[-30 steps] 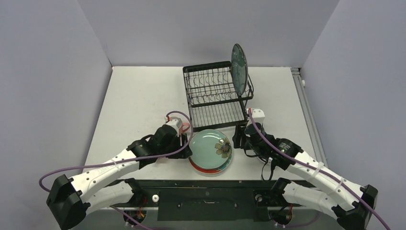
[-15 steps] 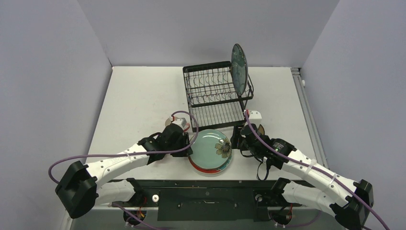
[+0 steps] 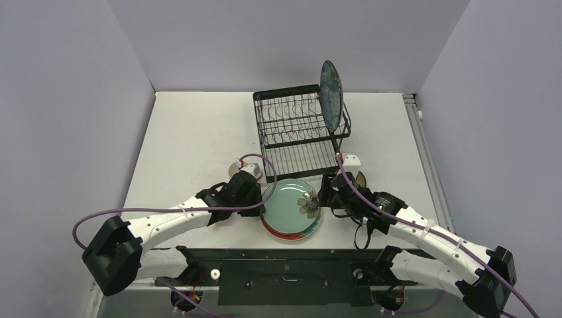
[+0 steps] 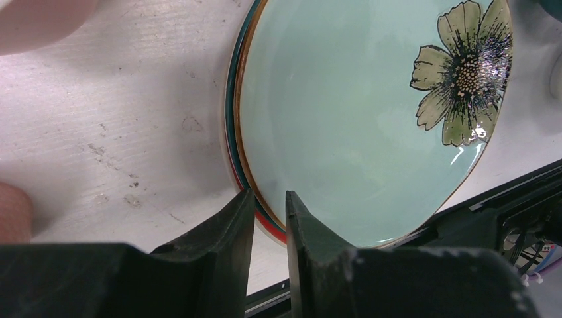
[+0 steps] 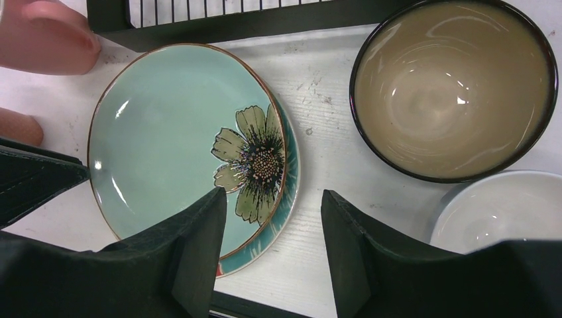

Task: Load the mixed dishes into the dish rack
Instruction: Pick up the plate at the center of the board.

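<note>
We've moved in on the near-edge plate stack (image 3: 289, 207): left pincer (image 4: 270, 199) barely open at its rim, right pincer (image 5: 273, 199) wide above, both empty. Lift next.

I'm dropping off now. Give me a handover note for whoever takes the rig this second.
Left end effector: fingers nearly together at the left rim of the flower plate; grip unclear.
Right end effector: open, over that plate's flower side.
Done: dark teal plate upright in the dish rack.
To do: flower plate, plates under it, brown bowl, small white bowl, pink mug, all outside the rack.
</note>
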{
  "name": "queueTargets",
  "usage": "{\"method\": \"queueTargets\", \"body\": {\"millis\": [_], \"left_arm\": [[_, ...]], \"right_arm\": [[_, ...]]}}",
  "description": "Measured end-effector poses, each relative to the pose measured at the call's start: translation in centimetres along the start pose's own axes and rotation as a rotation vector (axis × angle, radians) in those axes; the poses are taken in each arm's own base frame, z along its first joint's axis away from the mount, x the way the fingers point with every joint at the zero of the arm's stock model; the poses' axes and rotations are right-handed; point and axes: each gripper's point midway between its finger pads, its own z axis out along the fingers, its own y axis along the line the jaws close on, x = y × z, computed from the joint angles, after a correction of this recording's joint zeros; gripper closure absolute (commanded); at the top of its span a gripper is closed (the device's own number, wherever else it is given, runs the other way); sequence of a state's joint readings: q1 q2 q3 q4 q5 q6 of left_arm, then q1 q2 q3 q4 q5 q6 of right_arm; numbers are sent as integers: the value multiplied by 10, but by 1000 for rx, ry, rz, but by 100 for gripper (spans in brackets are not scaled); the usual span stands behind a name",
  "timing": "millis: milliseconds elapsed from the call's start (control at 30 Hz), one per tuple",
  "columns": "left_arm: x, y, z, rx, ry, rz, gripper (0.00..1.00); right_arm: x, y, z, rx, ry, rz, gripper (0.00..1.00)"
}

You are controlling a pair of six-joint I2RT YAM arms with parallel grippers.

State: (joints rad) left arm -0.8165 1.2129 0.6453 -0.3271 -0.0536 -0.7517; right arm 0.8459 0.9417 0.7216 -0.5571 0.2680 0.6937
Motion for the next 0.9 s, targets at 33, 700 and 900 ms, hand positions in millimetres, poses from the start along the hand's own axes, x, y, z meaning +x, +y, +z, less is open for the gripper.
{"method": "queueTargets", "body": {"millis": [33, 700, 900], "left_arm": [[0, 0, 1, -1, 1, 0, 80], [0, -2, 15, -1, 3, 1, 91], [-3, -6, 20, 14, -6, -1, 94]], "right_arm": [[0, 0, 0, -1, 0, 0, 50], [13, -3, 6, 2, 28, -5, 50], [19, -4, 12, 9, 44, -4, 50]]}}
